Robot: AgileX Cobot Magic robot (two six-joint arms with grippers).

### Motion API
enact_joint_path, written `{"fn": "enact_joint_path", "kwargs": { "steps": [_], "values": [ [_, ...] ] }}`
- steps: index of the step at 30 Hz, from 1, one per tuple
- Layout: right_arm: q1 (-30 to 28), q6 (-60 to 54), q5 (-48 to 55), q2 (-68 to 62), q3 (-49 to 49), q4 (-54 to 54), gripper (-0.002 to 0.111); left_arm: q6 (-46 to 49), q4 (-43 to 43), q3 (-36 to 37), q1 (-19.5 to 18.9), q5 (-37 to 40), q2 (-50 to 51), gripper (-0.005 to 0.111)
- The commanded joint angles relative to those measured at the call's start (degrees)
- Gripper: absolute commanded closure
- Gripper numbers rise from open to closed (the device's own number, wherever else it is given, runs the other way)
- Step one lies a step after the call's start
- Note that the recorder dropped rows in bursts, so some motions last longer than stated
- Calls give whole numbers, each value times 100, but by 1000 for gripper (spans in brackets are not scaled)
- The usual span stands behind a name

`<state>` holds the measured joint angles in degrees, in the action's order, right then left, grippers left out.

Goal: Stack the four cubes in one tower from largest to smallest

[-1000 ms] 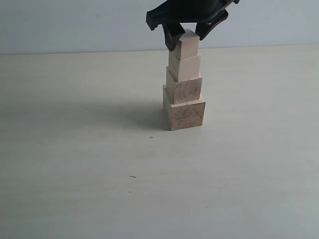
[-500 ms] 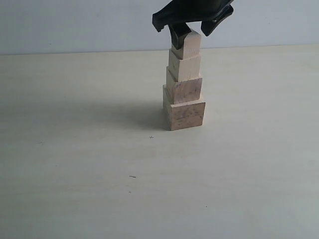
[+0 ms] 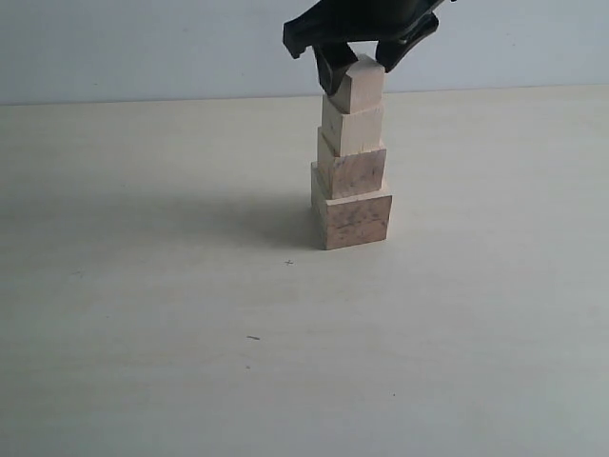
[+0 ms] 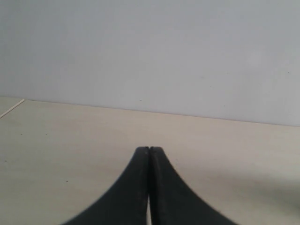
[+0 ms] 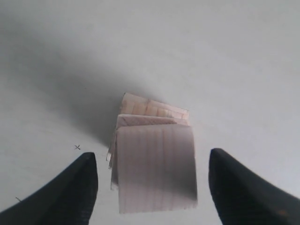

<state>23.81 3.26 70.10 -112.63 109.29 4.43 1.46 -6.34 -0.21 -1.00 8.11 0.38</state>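
The four cubes stand as one tower on the table. The mottled largest cube (image 3: 352, 220) is at the bottom, the second cube (image 3: 352, 172) on it, then a paler third cube (image 3: 353, 127) and the smallest cube (image 3: 360, 86) on top. My right gripper (image 3: 360, 59) hovers at the tower's top, open, with a finger on each side of the smallest cube (image 5: 154, 168). The right wrist view shows a gap on both sides between this gripper (image 5: 151, 157) and the cube. My left gripper (image 4: 149, 149) is shut on nothing, away from the tower and out of the exterior view.
The pale table (image 3: 152, 314) runs to a plain grey wall (image 3: 143, 48) behind. A small cross mark (image 3: 288, 263) and faint specks lie in front of the tower. The tower's shadow falls to its left.
The right gripper has stayed about where it was around the top cube. The tower stands as before, and the left gripper is only seen now.
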Motion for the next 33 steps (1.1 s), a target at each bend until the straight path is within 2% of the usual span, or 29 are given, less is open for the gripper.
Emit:
{"fn": "enact_joint_path", "kwargs": {
  "steps": [1, 7, 11, 15, 25, 33],
  "values": [
    [-14, -40, -46, 186, 26, 10, 44, -10, -32, 21, 38, -4, -38, 107],
    [-14, -29, -14, 223, 26, -38, 44, -10, -32, 21, 38, -4, -38, 107],
    [-14, -29, -14, 225, 15, -154, 31, -10, -32, 21, 38, -4, -38, 107],
    [-14, -29, -86, 407, -256, -128, 30, -10, -32, 21, 38, -4, -38, 107],
    [-14, -32, -2037, 1493, -2171, -110, 30, 6, -32, 21, 38, -4, -38, 107],
    [-14, -164, -3265, 1894, -3178, -154, 30, -11, -32, 21, 38, -4, -38, 107]
  ]
}}
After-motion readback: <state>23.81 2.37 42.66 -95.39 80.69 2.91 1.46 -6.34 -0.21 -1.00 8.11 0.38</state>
